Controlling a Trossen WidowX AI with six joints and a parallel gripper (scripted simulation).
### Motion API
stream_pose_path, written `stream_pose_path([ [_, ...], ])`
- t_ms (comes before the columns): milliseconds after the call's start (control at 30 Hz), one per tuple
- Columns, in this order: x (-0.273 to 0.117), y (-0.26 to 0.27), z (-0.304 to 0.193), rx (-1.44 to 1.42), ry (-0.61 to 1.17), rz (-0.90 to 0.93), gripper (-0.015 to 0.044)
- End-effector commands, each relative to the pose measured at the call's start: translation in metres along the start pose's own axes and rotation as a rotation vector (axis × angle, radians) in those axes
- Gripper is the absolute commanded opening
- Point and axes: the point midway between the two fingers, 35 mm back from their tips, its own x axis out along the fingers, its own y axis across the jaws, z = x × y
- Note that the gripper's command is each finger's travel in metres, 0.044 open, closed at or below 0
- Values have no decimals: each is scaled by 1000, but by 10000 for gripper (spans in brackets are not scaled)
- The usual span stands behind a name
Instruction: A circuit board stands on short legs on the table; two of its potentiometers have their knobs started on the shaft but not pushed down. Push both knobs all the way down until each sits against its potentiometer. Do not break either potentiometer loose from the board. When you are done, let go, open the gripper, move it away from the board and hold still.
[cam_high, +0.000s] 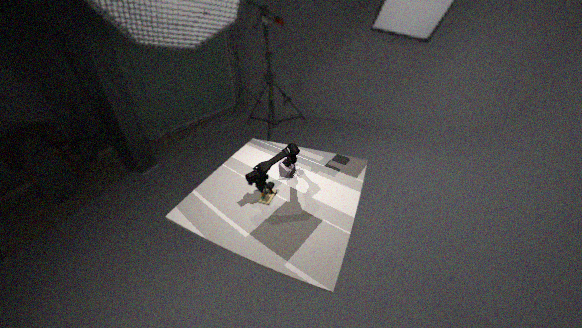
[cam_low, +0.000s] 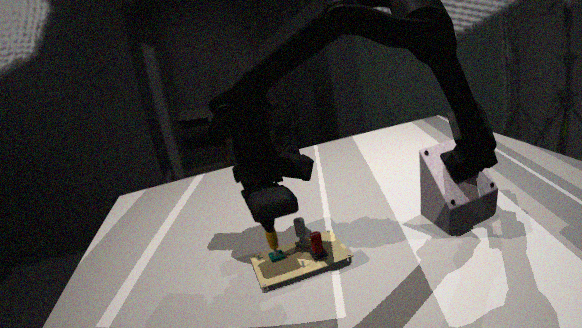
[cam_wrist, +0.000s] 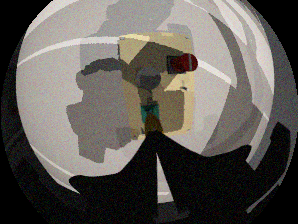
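"Where are we with the board?"

"The pale yellow rectangular circuit board (cam_high: 267, 201) (cam_low: 337, 245) (cam_wrist: 187, 112) stands low on the pale, striped table (cam_high: 310, 270) (cam_low: 175, 250) (cam_wrist: 45, 90). The black gripper (cam_high: 270, 189) (cam_low: 270, 229) (cam_wrist: 153, 135) is closed with nothing pinched in it, its tips right over the slim yellow knob (cam_low: 271, 241) (cam_wrist: 152, 124)."

"Is that knob down?"

"I wouldn't swear to it. It stands above the square teal potentiometer (cam_low: 276, 256) (cam_wrist: 149, 112), and a sliver of shaft seems to show. I take this as the first push."

"And the other one?"

"The grey cylindrical knob (cam_low: 299, 226) (cam_wrist: 148, 78) is perched high over its own part, so it likely needs pushing next. The red cylindrical knob (cam_low: 316, 242) (cam_wrist: 186, 63) looks seated already."

"What worries you?"

"Slipping, mostly. That yellow top is narrow; if the tips press off centre, they could slide off and strike the board. A slanted push could lever the potentiometer loose, and so could driving on after the knob bottoms out. Moving across too low might also knock the grey knob sideways."

"So straight down, then lift well up before crossing?"

"Exactly, and stop once it seats."
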Motion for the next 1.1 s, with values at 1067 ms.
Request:
stream_pose_path([
  [1067,26,-3,-2,-19,-23,-16,0],
])
